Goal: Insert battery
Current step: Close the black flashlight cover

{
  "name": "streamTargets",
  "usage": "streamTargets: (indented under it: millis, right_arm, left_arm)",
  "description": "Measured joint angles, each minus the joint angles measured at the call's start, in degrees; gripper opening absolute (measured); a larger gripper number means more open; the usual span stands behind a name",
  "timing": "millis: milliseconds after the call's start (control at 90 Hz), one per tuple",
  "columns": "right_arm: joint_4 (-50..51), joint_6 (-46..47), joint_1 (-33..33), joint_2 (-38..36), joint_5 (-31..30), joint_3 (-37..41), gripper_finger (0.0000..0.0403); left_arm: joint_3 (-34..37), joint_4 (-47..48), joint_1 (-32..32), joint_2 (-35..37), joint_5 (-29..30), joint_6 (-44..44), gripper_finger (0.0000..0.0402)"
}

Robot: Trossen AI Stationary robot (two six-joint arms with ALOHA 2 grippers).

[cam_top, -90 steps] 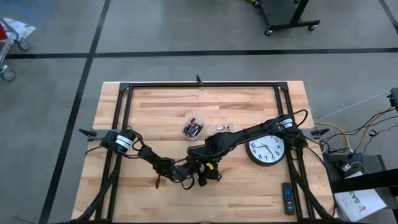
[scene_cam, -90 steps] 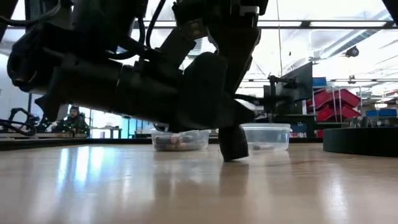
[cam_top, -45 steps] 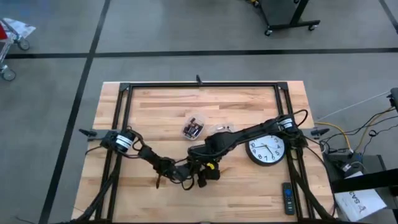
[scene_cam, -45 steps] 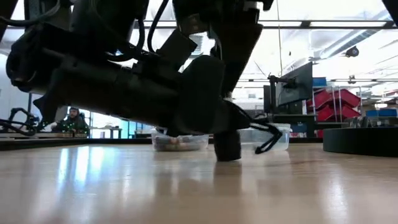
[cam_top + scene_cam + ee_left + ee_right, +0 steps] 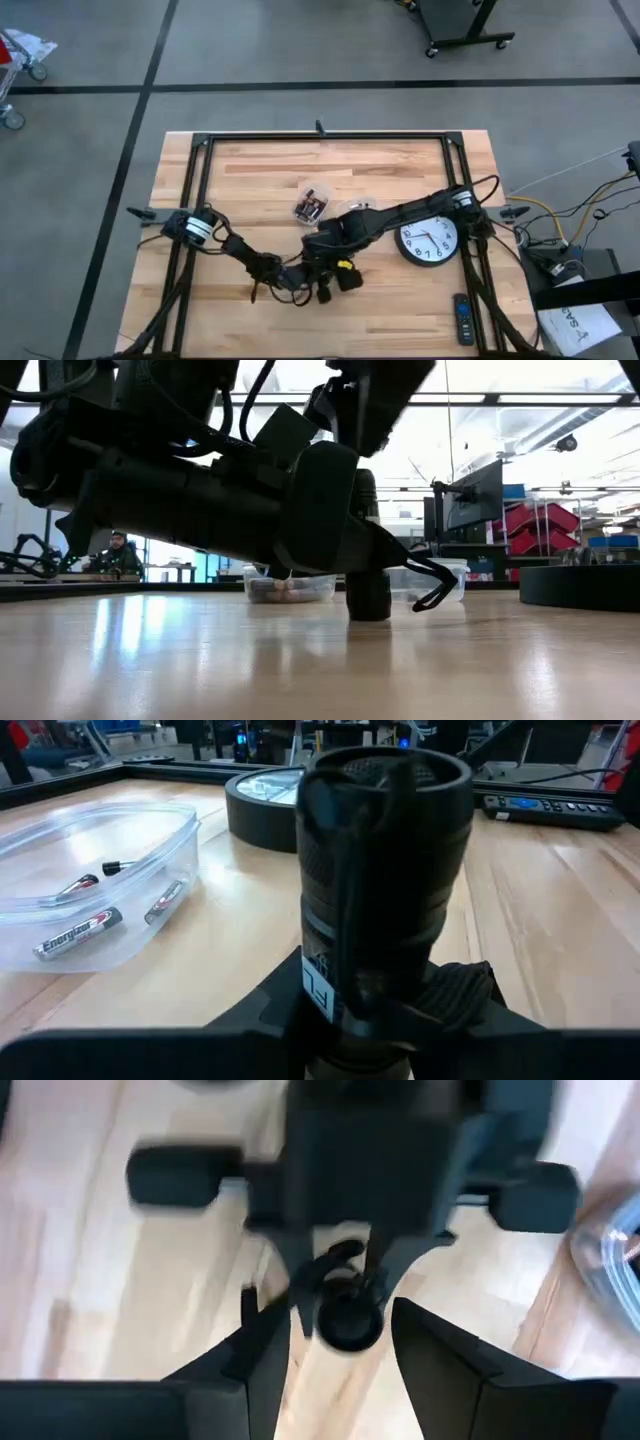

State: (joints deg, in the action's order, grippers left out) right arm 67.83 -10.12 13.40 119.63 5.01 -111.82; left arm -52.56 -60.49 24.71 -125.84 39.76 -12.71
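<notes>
The left gripper (image 5: 312,283) is sitting low over the front middle of the table (image 5: 260,170), its fingers clamped on a black flashlight (image 5: 385,870) that is standing upright with its base on the wood; in the left wrist view the flashlight's barrel is filling the space just ahead of the fingers, a pale label on its lower body. The right gripper (image 5: 340,1342) is hovering directly above it, pointing down, its two dark fingers spread apart with nothing between them, and the round open end of the flashlight (image 5: 347,1320) is showing in the gap below. Compared with a second ago, the right gripper is still above the flashlight, while the left gripper is still holding its place and the flashlight (image 5: 368,592) has gone from tilted to standing straight. A thin black wrist strap (image 5: 432,582) is now hanging out to the side of the flashlight in the low view. The spare batteries (image 5: 80,932) are lying in a clear plastic container (image 5: 150,830) farther back on the table, near a second clear container (image 5: 357,208). A wall clock (image 5: 429,240) is lying face up on the right side, and a remote control (image 5: 462,318) is resting near the front right corner.
</notes>
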Motion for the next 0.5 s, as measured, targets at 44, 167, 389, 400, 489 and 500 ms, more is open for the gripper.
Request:
streamTargets:
  millis: [44, 167, 389, 400, 489, 500]
  right_arm:
    - [-0.2, -2.7, 0.1, 0.0, 0.0, 0.4, 0.0149]
    - [-1.2, -8.6, 0.1, 0.0, -0.2, 1.8, 0.0144]
    - [-2.6, -13.5, -0.1, 0.3, -0.4, 4.0, 0.0132]
    - [-2.8, -13.5, -0.1, 0.3, -0.4, 4.1, 0.0132]
    - [-3.6, -13.4, -0.1, 0.2, -0.4, 4.4, 0.0126]
    - [-3.6, -13.4, -0.1, 0.2, -0.4, 4.4, 0.0125]
  left_arm:
    - [0.0, 0.0, 0.0, 0.0, -0.2, 0.0, 0.0093]
    - [0.0, 0.0, 0.0, 0.0, -0.3, -0.2, 0.0093]
    - [0.0, 0.0, 0.0, 0.0, -0.5, -0.1, 0.0093]
    - [0.0, 0.0, 0.0, 0.0, -0.5, -0.1, 0.0093]
    - [0.0, 0.0, 0.0, 0.0, -0.5, -0.1, 0.0093]
    - [0.0, 0.0, 0.0, 0.0, -0.5, -0.1, 0.0093]
